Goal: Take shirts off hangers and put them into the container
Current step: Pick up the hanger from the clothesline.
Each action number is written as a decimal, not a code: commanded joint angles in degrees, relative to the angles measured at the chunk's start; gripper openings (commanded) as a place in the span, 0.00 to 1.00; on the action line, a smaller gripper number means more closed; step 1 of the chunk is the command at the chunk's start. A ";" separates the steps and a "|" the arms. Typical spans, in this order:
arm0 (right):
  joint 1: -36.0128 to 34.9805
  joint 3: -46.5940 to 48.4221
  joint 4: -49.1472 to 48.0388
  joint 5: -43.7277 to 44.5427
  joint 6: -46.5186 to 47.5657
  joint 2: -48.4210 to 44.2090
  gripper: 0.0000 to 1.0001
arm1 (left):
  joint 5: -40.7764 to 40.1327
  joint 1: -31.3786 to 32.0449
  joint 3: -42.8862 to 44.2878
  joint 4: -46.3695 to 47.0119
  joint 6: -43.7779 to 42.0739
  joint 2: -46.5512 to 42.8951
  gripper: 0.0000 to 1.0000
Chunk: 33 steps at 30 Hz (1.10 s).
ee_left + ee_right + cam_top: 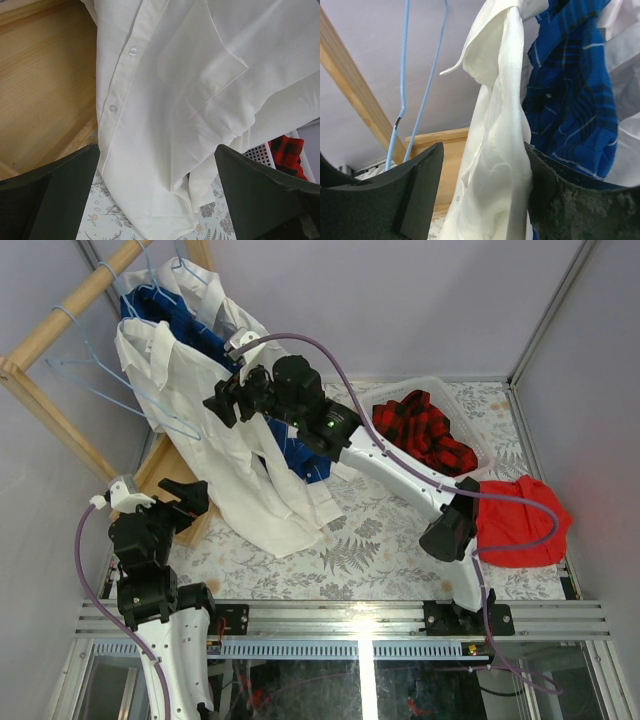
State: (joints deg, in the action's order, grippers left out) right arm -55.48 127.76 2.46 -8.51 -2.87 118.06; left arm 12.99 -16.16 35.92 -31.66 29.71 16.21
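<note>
My right arm reaches from its base up to the rack (70,315). Its hand (228,395) has a finger on either side of the front white shirt (245,475) hanging there, but I can't tell whether it truly pinches the cloth. My left arm sits low at the foot of the rack, its hand (190,508) spread wide, pointed at that shirt's tail and holding nothing.

Farther back on the rack hang a blue checked shirt (160,310) and a second white shirt (215,300). Well right of the rack, on the leaf-patterned desk (370,540), the white basket (445,390) holds the red plaid shirt (425,430). A red cloth (520,520) lies farther from the rack again. Pale walls close in the booth.

Only the left wrist view shows the front shirt's buttons (132,51) and pocket (200,65). The right wrist view looks up under its collar (480,45), with blue hanger wires (405,50) beside it.
</note>
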 commanded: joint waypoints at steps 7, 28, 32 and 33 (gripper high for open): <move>-1.03 4.98 -3.64 4.87 0.87 -0.38 0.38 | 1.00 -0.36 -0.41 3.45 0.17 -0.25 1.00; -2.67 -13.25 -33.99 2.88 -9.90 -8.38 0.00 | 0.93 -0.28 -0.42 3.45 0.17 -0.24 1.00; -3.61 -15.53 -28.70 1.22 -8.75 -10.06 0.00 | 0.85 -0.36 -0.35 3.45 0.17 -0.11 1.00; -3.82 -16.13 -26.14 1.56 -7.62 -10.43 0.00 | 0.93 -0.31 -0.41 3.45 0.17 -0.19 1.00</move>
State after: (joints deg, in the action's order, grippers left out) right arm -57.71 112.36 -21.71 -4.73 -10.63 112.95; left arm 13.02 -16.16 35.86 -31.66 29.74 16.21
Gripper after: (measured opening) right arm 0.037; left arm 0.997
